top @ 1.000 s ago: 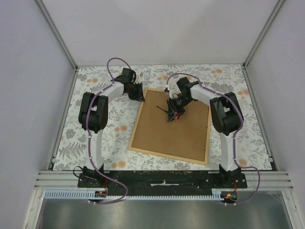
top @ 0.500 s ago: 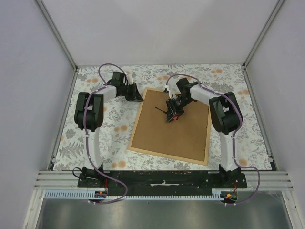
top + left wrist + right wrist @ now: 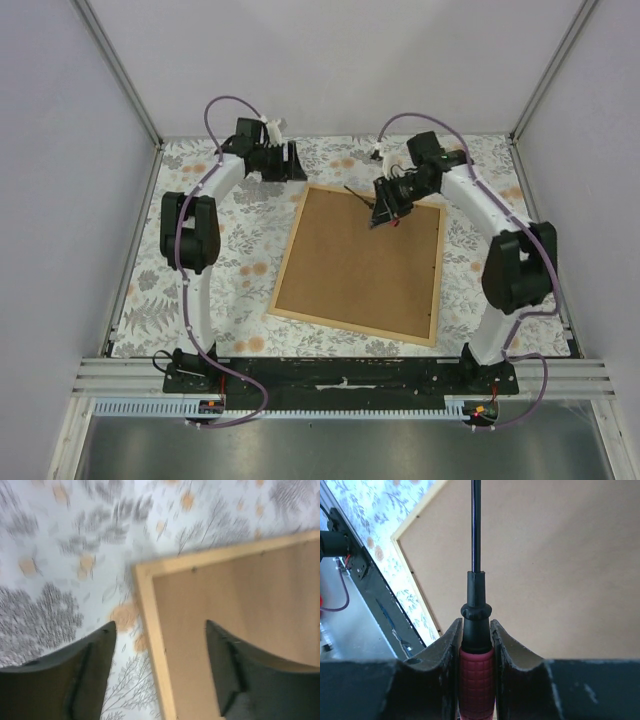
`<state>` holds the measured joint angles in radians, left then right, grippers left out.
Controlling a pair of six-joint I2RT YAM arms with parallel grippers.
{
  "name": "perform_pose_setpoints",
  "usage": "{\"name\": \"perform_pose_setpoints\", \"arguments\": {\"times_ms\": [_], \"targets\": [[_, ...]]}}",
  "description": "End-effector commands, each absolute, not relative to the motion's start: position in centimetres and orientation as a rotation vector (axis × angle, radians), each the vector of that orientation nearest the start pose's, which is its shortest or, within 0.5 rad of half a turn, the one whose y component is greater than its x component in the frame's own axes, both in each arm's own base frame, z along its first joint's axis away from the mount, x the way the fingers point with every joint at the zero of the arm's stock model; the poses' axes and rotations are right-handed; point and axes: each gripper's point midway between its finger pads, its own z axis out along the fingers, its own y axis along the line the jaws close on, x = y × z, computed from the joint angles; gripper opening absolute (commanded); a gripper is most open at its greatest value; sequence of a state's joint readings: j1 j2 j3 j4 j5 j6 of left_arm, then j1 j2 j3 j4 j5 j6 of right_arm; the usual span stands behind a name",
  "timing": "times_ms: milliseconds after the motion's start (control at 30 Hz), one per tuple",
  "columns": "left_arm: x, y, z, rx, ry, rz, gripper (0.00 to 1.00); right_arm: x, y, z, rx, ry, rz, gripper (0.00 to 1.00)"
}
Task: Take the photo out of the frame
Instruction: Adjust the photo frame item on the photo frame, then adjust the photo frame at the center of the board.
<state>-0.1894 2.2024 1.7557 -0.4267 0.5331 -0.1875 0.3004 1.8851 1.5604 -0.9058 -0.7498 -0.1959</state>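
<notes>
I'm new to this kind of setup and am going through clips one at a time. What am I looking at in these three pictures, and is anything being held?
These are two robot arms bolted at the near edge of a table covered in flowery cloth. Each arm ends in a two-finger hand. The wide picture comes from a fixed camera above and behind the arms. The other two come from small cameras on the wrists, so that arm's own fingers show at the bottom of each. On the table lies the frame, face down with its brown back up, so the photo cannot be seen. The right hand is clamped on a screwdriver with a red handle, its black shaft pointing out over the frame's back. The left hand is open and empty, near the frame's far left corner.
</notes>
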Motion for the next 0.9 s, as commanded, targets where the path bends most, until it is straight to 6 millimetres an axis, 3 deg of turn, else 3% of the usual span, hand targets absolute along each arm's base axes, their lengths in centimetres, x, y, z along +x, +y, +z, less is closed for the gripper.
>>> {"name": "perform_pose_setpoints", "arguments": {"times_ms": [0,200,400,667,867], "targets": [[54.2,-20.4,10.8,0.408,2.352,-0.638,0.82,31.5,19.8,19.1,-0.897,2.359,0.946,0.00],[55.6,-22.5,7.7,0.634,2.340,-0.400,0.83,29.3,17.4,20.5,-0.862,2.291,0.873,0.00],[55.0,-24.8,6.0,0.901,2.277,-0.268,0.83,29.1,16.5,21.4,-0.851,2.233,0.844,0.00],[56.7,-25.1,5.6,1.075,2.173,-0.137,0.84,28.6,16.1,21.4,-0.832,2.223,0.875,0.00],[56.1,-24.9,3.7,1.281,2.118,-0.113,0.83,28.5,16.1,21.6,-0.833,2.211,0.884,0.00]]}}
